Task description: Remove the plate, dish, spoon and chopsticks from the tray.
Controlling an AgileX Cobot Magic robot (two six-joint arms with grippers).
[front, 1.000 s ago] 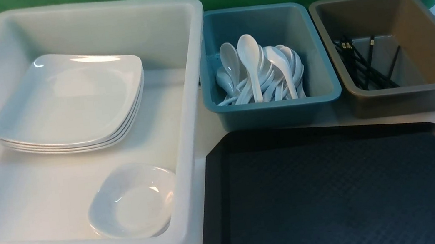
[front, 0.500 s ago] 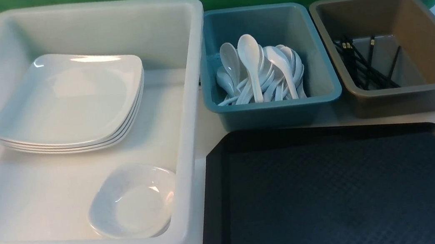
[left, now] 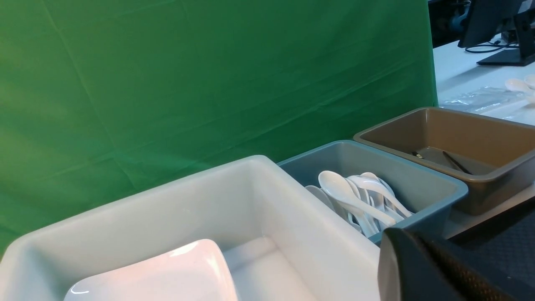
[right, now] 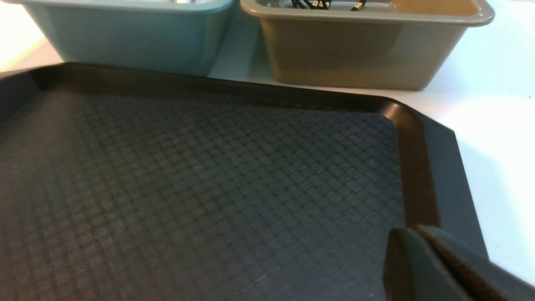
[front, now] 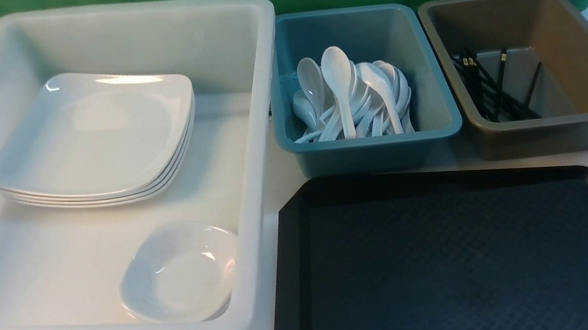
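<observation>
I judge the clearing done: the tray [front: 454,257] looks bare, though its near edge is out of frame. Plates [front: 91,135] and a dish [front: 180,271] sit in the white tub [front: 261,135], spoons [front: 353,95] in the teal tub [front: 371,149], chopsticks [front: 494,87] in the brown tub [front: 551,134]. My left claw [left: 422,267] is closed and empty; the right claw [right: 434,267] I can't read. Next, I'd just park both arms.

The tray [front: 454,257] lies bare and open from above. Beyond its far edge the teal tub [front: 370,138] and brown tub [front: 556,125] stand as walls; the white tub [front: 252,193] blocks the left.
</observation>
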